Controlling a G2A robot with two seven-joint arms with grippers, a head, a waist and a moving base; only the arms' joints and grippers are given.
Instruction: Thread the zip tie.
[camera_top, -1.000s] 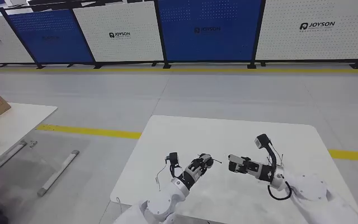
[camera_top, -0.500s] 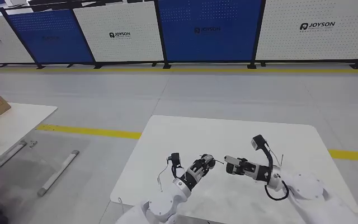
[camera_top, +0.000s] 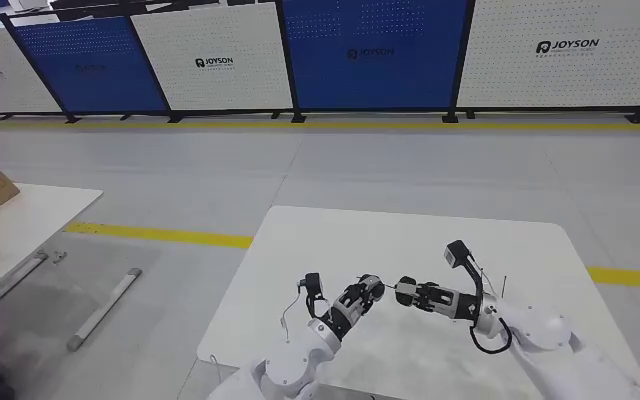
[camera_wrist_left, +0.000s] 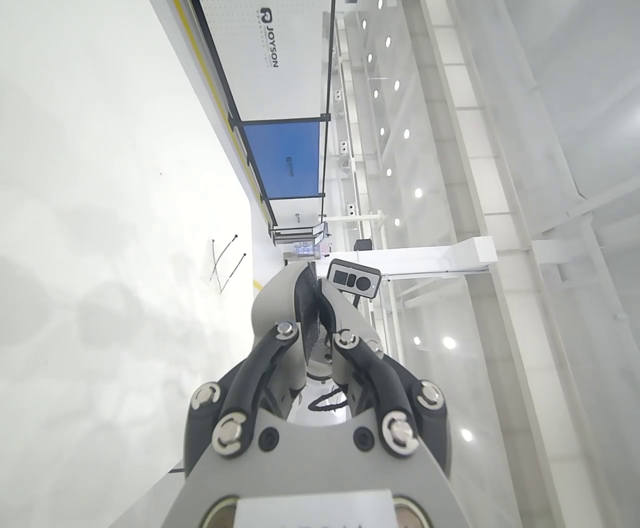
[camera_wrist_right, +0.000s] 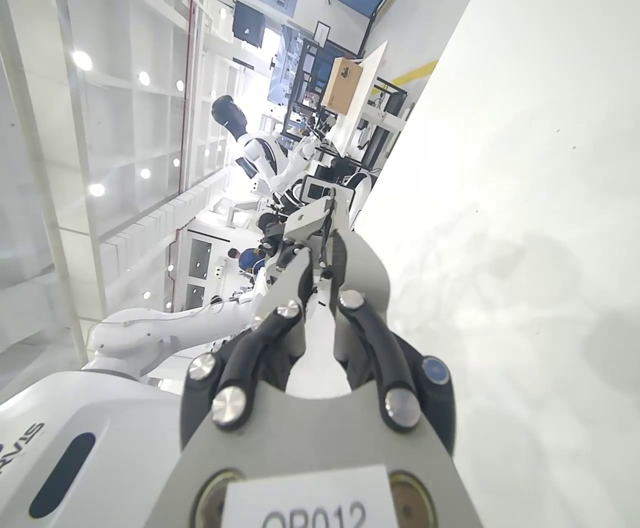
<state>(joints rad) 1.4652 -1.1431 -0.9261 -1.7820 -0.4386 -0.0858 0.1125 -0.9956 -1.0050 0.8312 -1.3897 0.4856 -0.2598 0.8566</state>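
Edges: my two pincers meet tip to tip over the white, round-cornered table (camera_top: 300, 260), in its near half. The near edge is the closest. The far edge and both side edges lie well apart from them. Beyond the left edge there is grey floor, a yellow floor line (camera_top: 160, 235), a grey tube lying on the floor (camera_top: 105, 308) and a second white table (camera_top: 35, 215). A fence of blue and white perforated panels (camera_top: 375, 55) closes the far side.

My left pincer (camera_top: 370, 288) is narrow. In the left wrist view its fingers (camera_wrist_left: 306, 300) are drawn together. My right pincer (camera_top: 405, 291) is likewise narrow, and its fingers (camera_wrist_right: 300, 272) converge toward the tips.

The thin black zip tie (camera_top: 388, 289) shows from above as a short dark sliver bridging the gap between the two tips, raised off the tabletop. It runs from my left pincer. I cannot tell whether my right pincer grips it or merely meets it.

The left wrist view gives a small heap of loose black zip ties (camera_wrist_left: 222, 262) lying crossed on the tabletop, beyond my right arm and near the far right corner. It also gives the right arm's wrist camera (camera_wrist_left: 352, 282) just past my left fingertips. The right wrist view gives my left pincer (camera_wrist_right: 305, 225) head-on, just beyond my own tips, and a brown cardboard box (camera_wrist_right: 342, 85) on another table in the room behind.
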